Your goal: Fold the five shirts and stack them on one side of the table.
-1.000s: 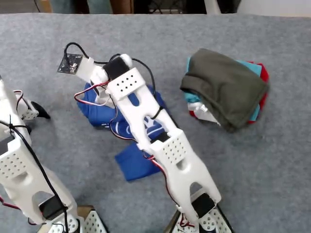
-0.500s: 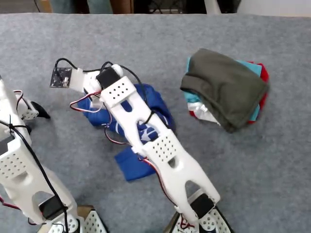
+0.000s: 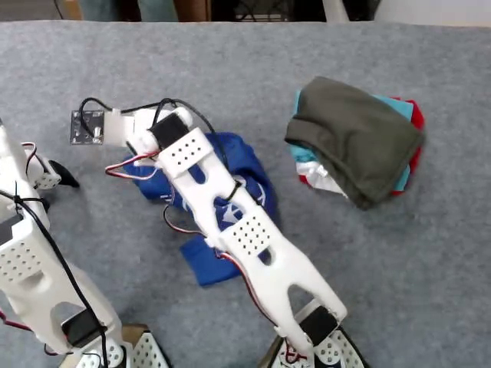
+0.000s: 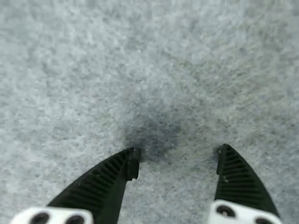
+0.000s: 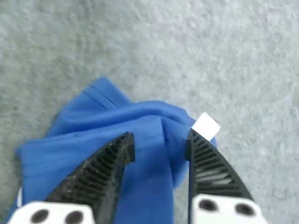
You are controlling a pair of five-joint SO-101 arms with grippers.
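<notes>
- Right gripper (image 5: 160,137) has swung left over the crumpled blue fabric shirt (image 5: 93,149), jaws spread at its tagged edge; a fold grasp looks next.
- Left gripper (image 4: 178,154), jaws apart, rests on the grey felt table (image 4: 149,56).

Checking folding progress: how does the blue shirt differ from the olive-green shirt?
The blue shirt is crumpled and sprawled; the olive-green shirt is folded into a compact bundle. The blue shirt lies alone, under the right gripper with its open fingers; the olive-green shirt tops the stack of other shirts, no gripper near. Both rest on the grey table.
</notes>
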